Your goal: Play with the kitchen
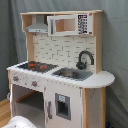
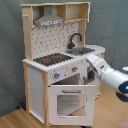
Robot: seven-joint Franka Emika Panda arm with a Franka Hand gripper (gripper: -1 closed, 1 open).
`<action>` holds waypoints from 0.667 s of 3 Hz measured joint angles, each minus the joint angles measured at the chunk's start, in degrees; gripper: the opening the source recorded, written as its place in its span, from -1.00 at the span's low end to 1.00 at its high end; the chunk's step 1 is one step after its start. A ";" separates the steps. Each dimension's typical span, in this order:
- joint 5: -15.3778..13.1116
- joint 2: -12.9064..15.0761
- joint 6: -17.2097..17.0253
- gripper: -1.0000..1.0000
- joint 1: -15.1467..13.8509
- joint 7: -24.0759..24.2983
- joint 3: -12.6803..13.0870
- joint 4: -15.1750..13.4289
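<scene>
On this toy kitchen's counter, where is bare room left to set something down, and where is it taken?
On the kitchen, the rounded counter end beyond the sink is bare. The hob and the sink with the tap fill the rest. In the second exterior view the arm crowds the front by the oven door.

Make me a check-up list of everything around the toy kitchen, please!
Surface: pale wooden floor under the kitchen.
Job's things: tall white-and-pale-wood toy kitchen with black-red hob, grey hood, curved black tap, sink; in the second exterior view the windowed oven door hangs slightly ajar.
Clutter: nothing seen.
End effector: white robot arm reaches the front panel beside the knobs; its tip is hidden.
Cables: nothing seen.
Surroundings: grey curtain behind.
</scene>
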 joint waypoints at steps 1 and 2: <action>1.28 0.77 1.27 1.00 0.01 -6.97 -2.40 -0.56; 3.04 1.68 2.00 1.00 0.08 -13.79 -4.87 -1.33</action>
